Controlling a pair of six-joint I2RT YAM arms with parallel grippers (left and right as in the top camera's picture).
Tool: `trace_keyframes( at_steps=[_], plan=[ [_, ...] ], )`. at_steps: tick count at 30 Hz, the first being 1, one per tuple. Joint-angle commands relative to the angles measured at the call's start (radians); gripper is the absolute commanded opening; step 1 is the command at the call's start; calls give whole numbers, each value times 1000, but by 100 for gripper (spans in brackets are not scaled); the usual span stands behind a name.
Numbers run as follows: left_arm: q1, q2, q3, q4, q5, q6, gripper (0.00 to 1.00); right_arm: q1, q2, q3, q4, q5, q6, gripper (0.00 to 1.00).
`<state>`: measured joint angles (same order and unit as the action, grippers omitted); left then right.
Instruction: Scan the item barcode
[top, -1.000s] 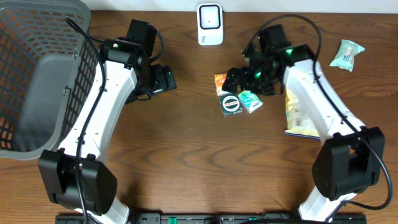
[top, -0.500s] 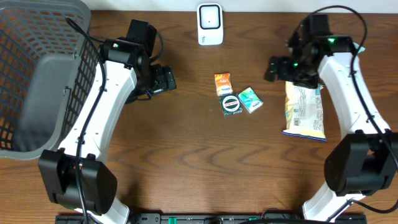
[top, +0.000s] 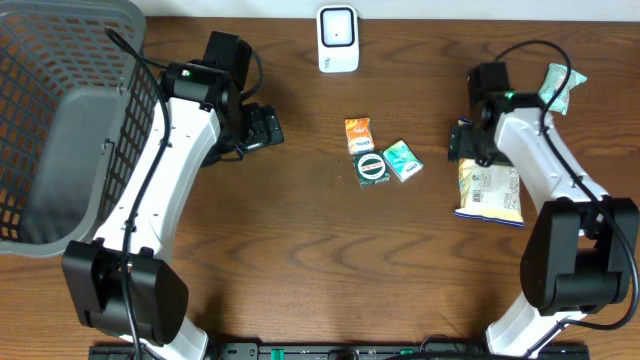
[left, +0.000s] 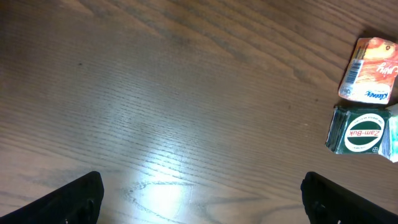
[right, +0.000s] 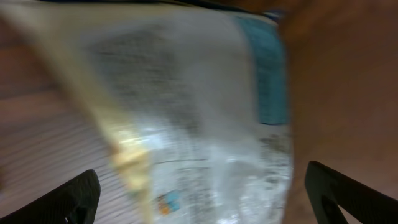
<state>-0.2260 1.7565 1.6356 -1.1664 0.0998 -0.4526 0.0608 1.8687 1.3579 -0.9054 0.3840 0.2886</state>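
The left gripper (top: 266, 128) is observed left of centre, fingers spread wide, nothing held. The scanner (top: 338, 38) is stood at top centre. The right gripper (top: 472, 146), fingers likewise released, is positioned over the upper end of the snack bag (top: 492, 192), right of centre.
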Motion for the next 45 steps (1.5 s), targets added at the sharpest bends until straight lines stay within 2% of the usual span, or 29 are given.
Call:
trace_keyframes(
  at_steps=[1, 15, 17, 22, 26, 30, 40, 42, 44, 45],
  plan=[
    [2, 4, -5, -3, -3, -12, 100, -2, -18, -29, 27, 193, 93, 99],
    [2, 4, -5, -3, -3, -12, 100, -48, -17, -32, 101, 98, 61, 99],
    [2, 4, -5, -3, -3, -12, 100, -92, -17, -32, 139, -13, 30, 99],
    [2, 4, -5, -3, -3, -12, 100, -259, -17, -32, 183, -490, -163, 99],
    [2, 4, -5, -3, -3, -12, 100, -388, -17, -32, 165, -731, -285, 99],
    [2, 4, -5, -3, -3, -12, 100, -473, -17, -47, 176, -869, -380, 99],
    [2, 4, -5, -3, -3, -12, 100, -534, 39, -210, 347, -1065, -380, 99],
    [2, 4, -5, -3, -3, -12, 100, -534, 63, -223, 359, -1094, -380, 93],
    [2, 4, -5, -3, -3, -12, 100, -534, 90, -227, 364, -1133, -380, 80],
    [2, 4, -5, -3, -3, -12, 100, -533, 113, -227, 364, -1177, -380, 62]
  ],
)
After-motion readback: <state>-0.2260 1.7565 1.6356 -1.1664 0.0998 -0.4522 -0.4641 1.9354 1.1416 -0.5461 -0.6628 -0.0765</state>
